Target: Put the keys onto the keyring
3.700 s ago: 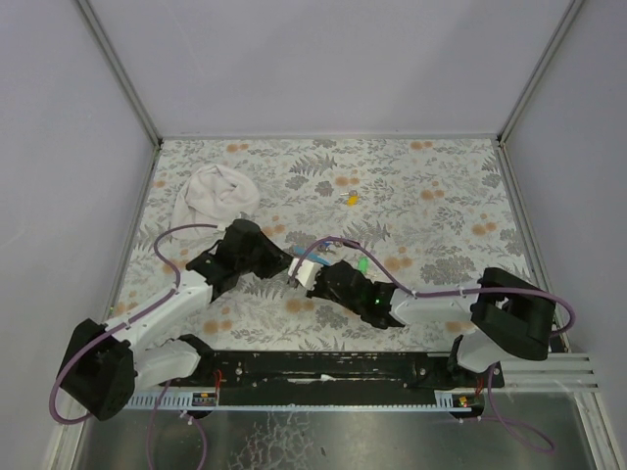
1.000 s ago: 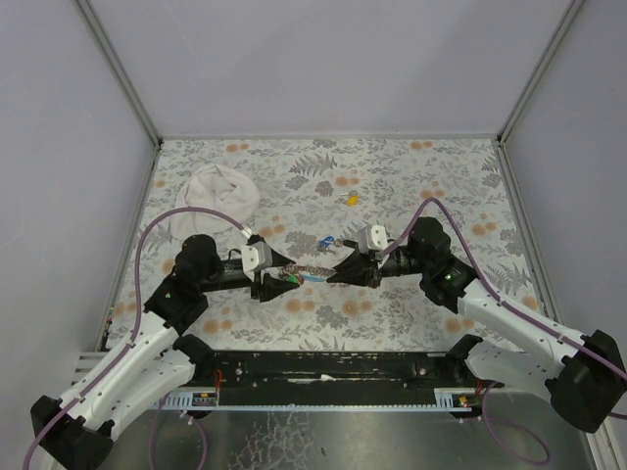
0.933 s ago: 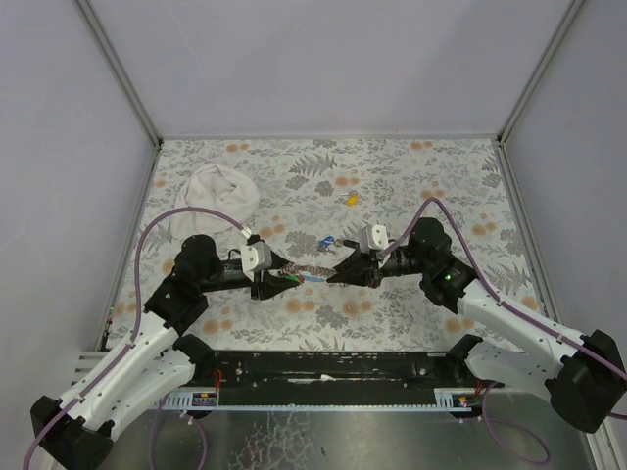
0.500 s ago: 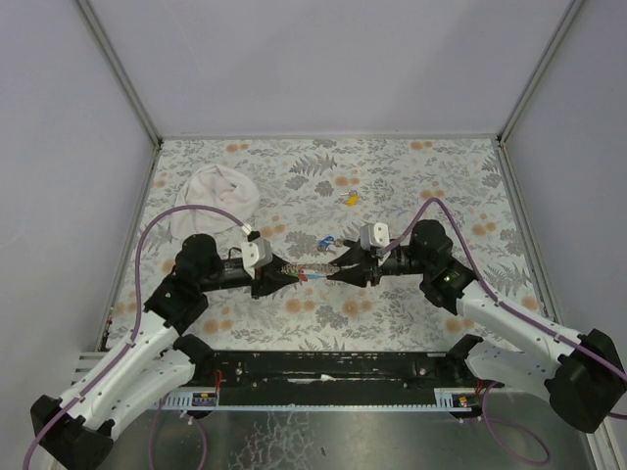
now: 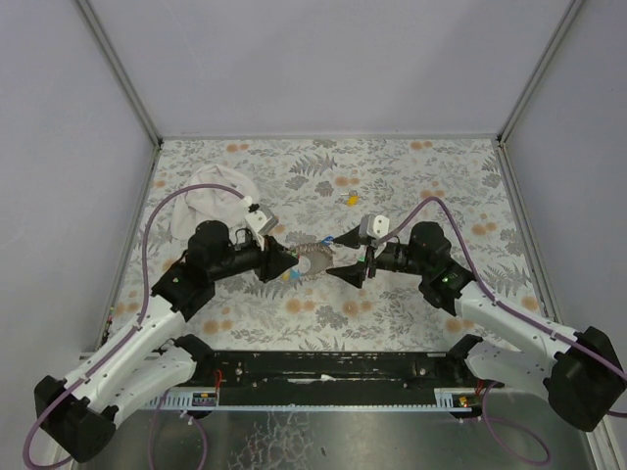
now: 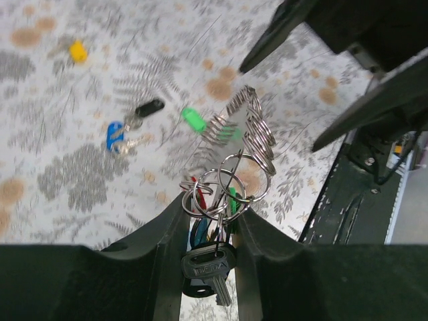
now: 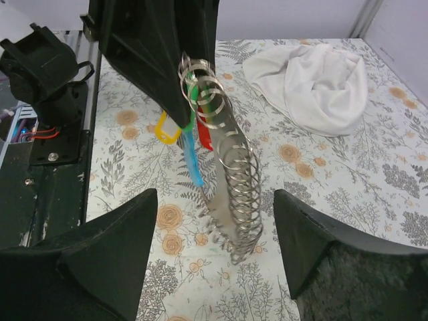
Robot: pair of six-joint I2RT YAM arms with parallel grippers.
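Note:
My left gripper [image 6: 210, 208] [image 5: 290, 262] is shut on the keyring's [image 6: 231, 180] cluster of metal rings, held above the table. A silver key hangs under them. The grey coil [image 7: 237, 194] [image 5: 313, 257] sticks out toward my right gripper [image 7: 214, 197] [image 5: 344, 258], which is open, its fingers apart on either side of the coil's free end without touching it. A light-blue piece [image 7: 191, 159], a red bit and a yellow loop dangle near the left fingers. On the table lie a green key [image 6: 194, 120], a black key [image 6: 148, 107], a blue key [image 6: 115, 136] [image 5: 324, 240] and a yellow key [image 6: 78, 51] [image 5: 351, 199].
A white cloth bundle [image 5: 213, 196] [image 7: 314, 80] lies at the far left of the floral table. Pale walls close the table on three sides. The black base rail [image 5: 323, 377] runs along the near edge.
My right gripper has opened and let go of the coil's end. The left arm has moved up, carrying the keyring, which now hangs from the left gripper alone.

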